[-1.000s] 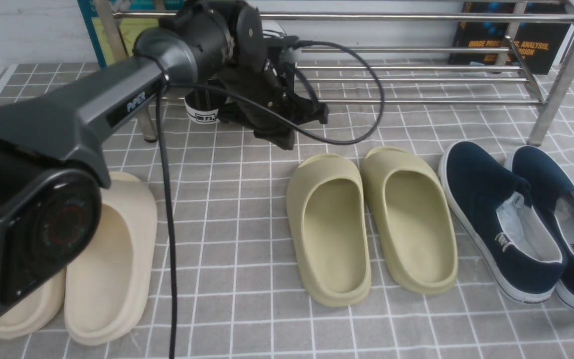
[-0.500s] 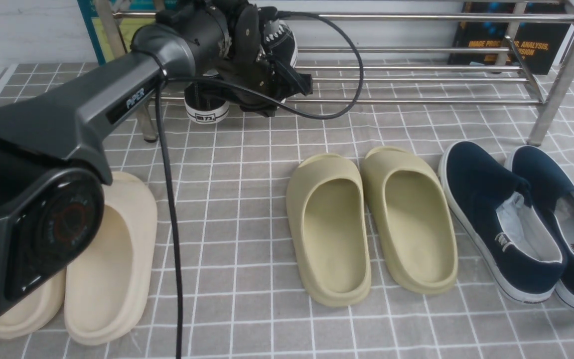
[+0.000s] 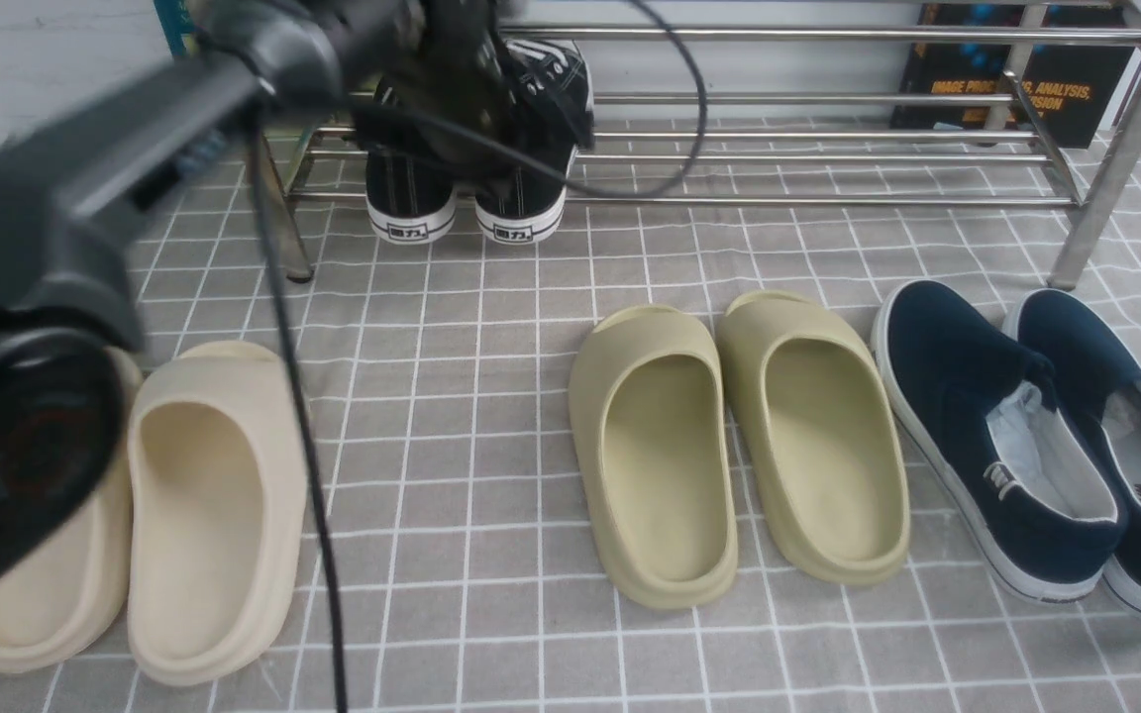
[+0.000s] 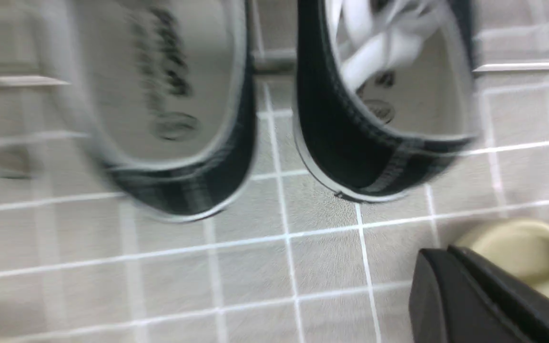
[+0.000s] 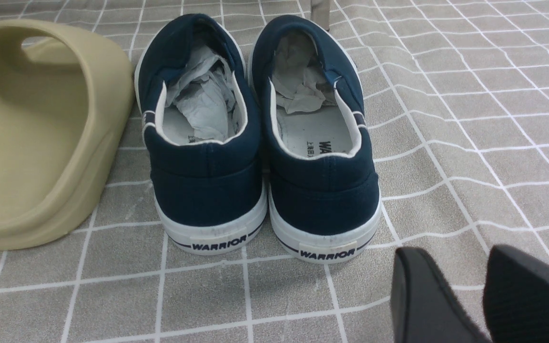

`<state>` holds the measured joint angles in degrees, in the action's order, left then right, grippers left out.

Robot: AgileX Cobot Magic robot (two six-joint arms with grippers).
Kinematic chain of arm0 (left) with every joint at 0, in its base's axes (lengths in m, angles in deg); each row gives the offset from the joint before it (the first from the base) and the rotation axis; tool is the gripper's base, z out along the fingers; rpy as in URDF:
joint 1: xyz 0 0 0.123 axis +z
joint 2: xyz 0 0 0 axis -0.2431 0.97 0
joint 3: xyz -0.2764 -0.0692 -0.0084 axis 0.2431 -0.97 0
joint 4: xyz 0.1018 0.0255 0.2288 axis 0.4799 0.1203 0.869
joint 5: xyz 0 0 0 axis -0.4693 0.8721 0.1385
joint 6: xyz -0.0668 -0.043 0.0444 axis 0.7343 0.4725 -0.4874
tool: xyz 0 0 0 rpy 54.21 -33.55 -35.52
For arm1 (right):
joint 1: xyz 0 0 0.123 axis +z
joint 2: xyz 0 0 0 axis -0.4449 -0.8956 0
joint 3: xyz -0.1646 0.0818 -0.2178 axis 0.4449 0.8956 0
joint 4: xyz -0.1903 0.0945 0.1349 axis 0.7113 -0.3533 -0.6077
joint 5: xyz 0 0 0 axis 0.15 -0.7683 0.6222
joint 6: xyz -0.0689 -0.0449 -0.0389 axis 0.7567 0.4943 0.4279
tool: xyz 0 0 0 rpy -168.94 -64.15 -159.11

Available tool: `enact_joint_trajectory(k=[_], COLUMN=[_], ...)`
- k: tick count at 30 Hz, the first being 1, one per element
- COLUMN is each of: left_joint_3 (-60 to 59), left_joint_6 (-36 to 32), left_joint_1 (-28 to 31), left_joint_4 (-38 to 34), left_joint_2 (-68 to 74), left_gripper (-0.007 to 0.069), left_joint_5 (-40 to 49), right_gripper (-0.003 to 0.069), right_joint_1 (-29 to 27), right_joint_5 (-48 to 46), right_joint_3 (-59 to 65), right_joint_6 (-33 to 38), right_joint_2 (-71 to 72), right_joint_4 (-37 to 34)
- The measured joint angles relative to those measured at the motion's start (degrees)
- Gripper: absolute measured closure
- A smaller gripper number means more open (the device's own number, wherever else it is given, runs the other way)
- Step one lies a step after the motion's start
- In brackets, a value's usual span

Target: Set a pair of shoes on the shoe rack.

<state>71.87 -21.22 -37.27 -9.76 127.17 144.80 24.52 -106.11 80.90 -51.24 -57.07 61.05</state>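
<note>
The pair of shoes, two black sneakers with white soles (image 3: pixel 412 188) (image 3: pixel 523 183), rests side by side on the low bars at the left end of the silver shoe rack (image 3: pixel 828 99), heels sticking out toward me. In the left wrist view their heels (image 4: pixel 179 186) (image 4: pixel 350 157) are blurred, and my left gripper (image 4: pixel 439 255) is shut and empty, apart from them, over the cloth. My left arm (image 3: pixel 135 149) blurs across the front view above the shoes. My right gripper (image 5: pixel 465 281) stands open over the cloth, in front of the navy slip-ons (image 5: pixel 203 143).
Beige slides (image 3: pixel 204 495) lie at the near left, olive slides (image 3: pixel 660 446) in the middle and navy slip-ons (image 3: pixel 996 436) at the right, all on the grey checked cloth. A dark book (image 3: pixel 1016 79) leans behind the rack. A rack leg (image 3: pixel 1095 198) stands at the right.
My left arm has risen above the sneakers. Both sneakers now show side by side on the rack. The right arm's surroundings look the same.
</note>
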Motion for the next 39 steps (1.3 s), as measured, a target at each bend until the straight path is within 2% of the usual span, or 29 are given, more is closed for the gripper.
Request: enact_joint_trajectory(k=[8,12,17,22,27,33,39], left_joint_3=[-0.15,-4.4,-25.99,-49.92,-64.7,-73.55,-76.89], left_joint_6=[-4.29,-4.98,-3.46,2.07,7.66,8.13,8.13], left_joint_1=[0.0,0.0,0.0,0.0,0.0,0.0,0.0], left_joint_4=[1.2,1.8,2.2,2.2,2.2,2.27,3.78], left_joint_2=[-24.16,-34.87,-54.02,-70.73,-82.51,-86.56,-86.56], left_gripper=[0.0638,0.0638,0.0638,0.0638,0.0638,0.0638,0.0638], left_joint_5=[7.91,9.04,6.64,-3.7,-11.53,-12.54,-10.45], right_gripper=[0.0419,0.0419,0.0419,0.0419,0.0419,0.0419,0.0419], right_joint_1=[0.0,0.0,0.0,0.0,0.0,0.0,0.0], right_joint_5=[0.0,0.0,0.0,0.0,0.0,0.0,0.0], right_joint_3=[0.0,0.0,0.0,0.0,0.0,0.0,0.0], right_joint_6=[0.0,0.0,0.0,0.0,0.0,0.0,0.0], right_joint_2=[0.0,0.0,0.0,0.0,0.0,0.0,0.0], right_joint_4=[0.0,0.03,0.03,0.03,0.03,0.03,0.03])
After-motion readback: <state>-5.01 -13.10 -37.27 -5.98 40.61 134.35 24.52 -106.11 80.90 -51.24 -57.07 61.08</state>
